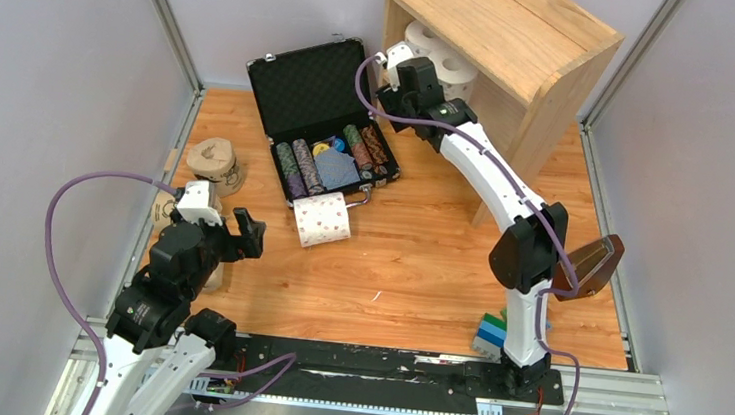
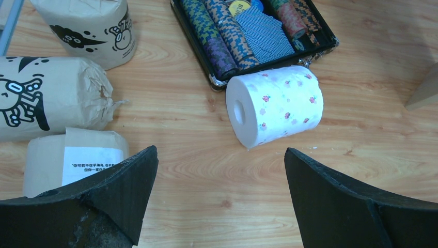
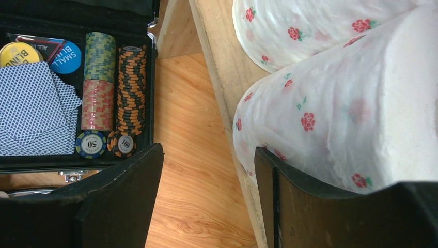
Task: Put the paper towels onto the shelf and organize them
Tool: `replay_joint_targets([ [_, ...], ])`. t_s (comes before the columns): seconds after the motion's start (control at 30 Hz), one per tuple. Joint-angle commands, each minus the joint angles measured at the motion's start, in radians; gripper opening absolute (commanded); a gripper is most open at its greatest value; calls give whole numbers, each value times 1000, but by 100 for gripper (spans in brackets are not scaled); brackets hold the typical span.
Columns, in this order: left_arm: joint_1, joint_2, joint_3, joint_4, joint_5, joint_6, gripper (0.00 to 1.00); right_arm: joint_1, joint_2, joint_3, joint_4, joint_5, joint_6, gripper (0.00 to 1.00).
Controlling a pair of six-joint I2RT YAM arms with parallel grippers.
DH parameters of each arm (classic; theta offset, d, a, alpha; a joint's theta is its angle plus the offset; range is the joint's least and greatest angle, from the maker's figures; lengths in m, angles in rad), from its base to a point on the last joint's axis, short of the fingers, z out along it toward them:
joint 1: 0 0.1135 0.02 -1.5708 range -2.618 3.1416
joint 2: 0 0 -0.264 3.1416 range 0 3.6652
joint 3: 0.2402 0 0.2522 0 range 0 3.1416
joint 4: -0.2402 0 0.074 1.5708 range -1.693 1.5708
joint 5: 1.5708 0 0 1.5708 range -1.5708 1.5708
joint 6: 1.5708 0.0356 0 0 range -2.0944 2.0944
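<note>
The shelf [image 1: 505,24] stands at the far right of the table [image 1: 418,272], and two of the paper towels are already on its inner board. The front shelf roll [image 3: 335,119] and the back shelf roll [image 3: 310,26] are both white with small pink-red flowers and sit close together. The right gripper [image 3: 207,150] is at the shelf's open side with its jaws moderately apart and nothing between them. Only the board's edge and the table show in the gap. The front shelf roll lies outside the right-hand finger [image 3: 289,201], pressed close to it or touching; which of the two cannot be told. The loose white roll [image 2: 276,103] lies on its side on the table just beside the near edge of the open black case [image 2: 258,49], its core hole towards the left arm. Poker chips [image 2: 219,39] and playing cards [image 2: 261,28] fill the case. At the table's left edge are the three tan ones. The upright tan roll [image 2: 93,28] is farthest off, the lying tan roll [image 2: 51,95] is in the middle, and the labelled tan roll [image 2: 72,163] is nearest, partly behind one finger. The left gripper [image 2: 221,152] hangs above bare wood with its jaws spread wide, holding nothing, and the loose white roll lies a little beyond its fingertips.
</note>
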Motion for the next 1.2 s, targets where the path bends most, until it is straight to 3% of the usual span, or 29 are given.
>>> replay_joint_targets([
  [0.0, -3, 8, -7, 26, 6, -11, 100, -29, 15, 58, 43, 45, 7, 68],
  [0.13, -3, 16, -5, 25, 8, -10, 100, -33, 13, 62, 42, 55, 13, 70],
  [0.57, -3, 26, -5, 28, 19, -8, 100, 33, -198, -43, 42, -159, 113, 79],
  [0.83, -3, 31, -8, 35, 36, -5, 100, 68, -374, -310, 82, -395, 364, 85],
  [1.17, -3, 46, -9, 46, 67, 1, 100, 78, -477, -693, 333, -661, 656, 90],
])
